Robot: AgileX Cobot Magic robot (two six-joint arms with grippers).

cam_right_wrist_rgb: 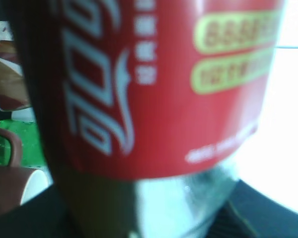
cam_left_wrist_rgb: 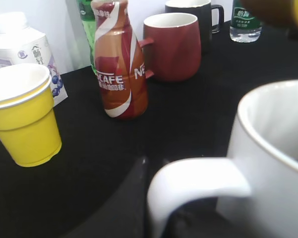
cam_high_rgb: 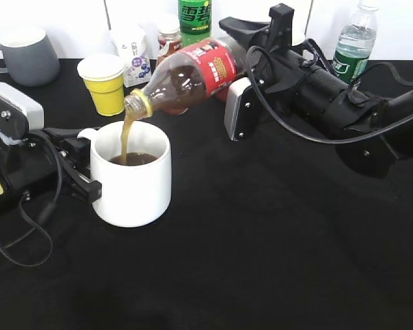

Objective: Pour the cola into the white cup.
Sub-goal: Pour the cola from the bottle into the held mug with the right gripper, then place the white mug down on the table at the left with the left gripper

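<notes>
Right pincer (cam_high_rgb: 239,88) closed around the cola (cam_high_rgb: 193,74) at its clear base end, bottle tipped neck-down to the left. Brown stream runs from the mouth into the white cup (cam_high_rgb: 132,182), which is held up above the black desk (cam_high_rgb: 261,240) and holds dark liquid. Left pincer (cam_high_rgb: 79,165) at the cup's handle (cam_left_wrist_rgb: 188,186); handle sits between its fingers. Yellow cup (cam_high_rgb: 104,84) and Nescafe bottle (cam_left_wrist_rgb: 120,64) stand just behind.
</notes>
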